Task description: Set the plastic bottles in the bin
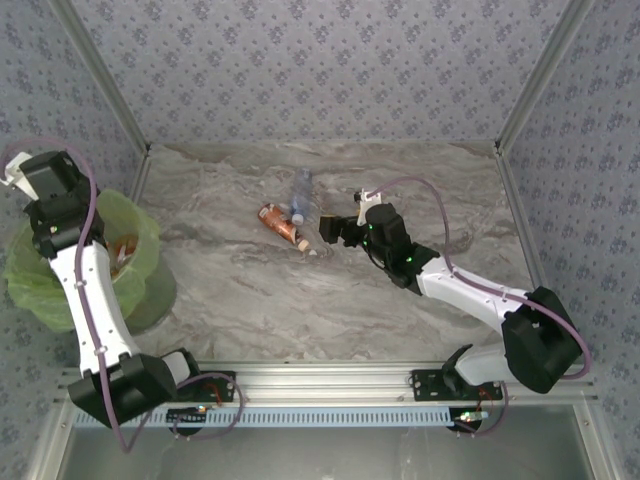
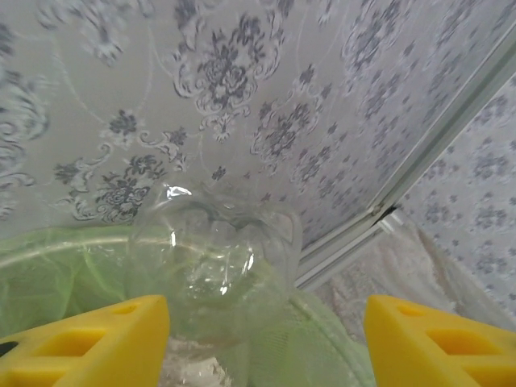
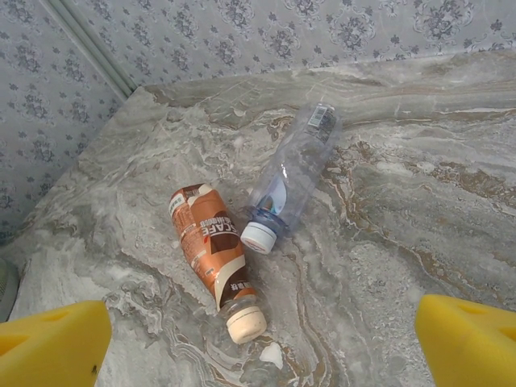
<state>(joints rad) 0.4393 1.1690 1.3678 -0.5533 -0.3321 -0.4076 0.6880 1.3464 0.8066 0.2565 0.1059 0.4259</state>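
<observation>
Broadly, the table [image 1: 330, 300] is a marbled grey slab with patterned walls around it. At its left edge stands the bin [image 1: 156, 286], lined with a light-green bag, and some orange-brown things lie inside it.

The left arm reaches up over the bin. In the left wrist view the left hand [image 2: 266, 322] is released, its yellow fingers [image 2: 89, 343] wide apart. A crushed clear bottle [image 2: 214, 258] sits between them above the green bag [image 2: 48, 274], close to the left finger. I cannot tell if it touches that finger or rests on the bag.

The right arm stretches toward the middle of the table. The right hand [image 3: 262, 330] is also released and grasps nothing, just beside two bottles. The brown bottle [image 3: 211, 246] lies on its side, cap toward the hand. The blue-label bottle [image 3: 294, 173] lies beside it on the right. Their cap ends are near each other and their bases point apart.
</observation>
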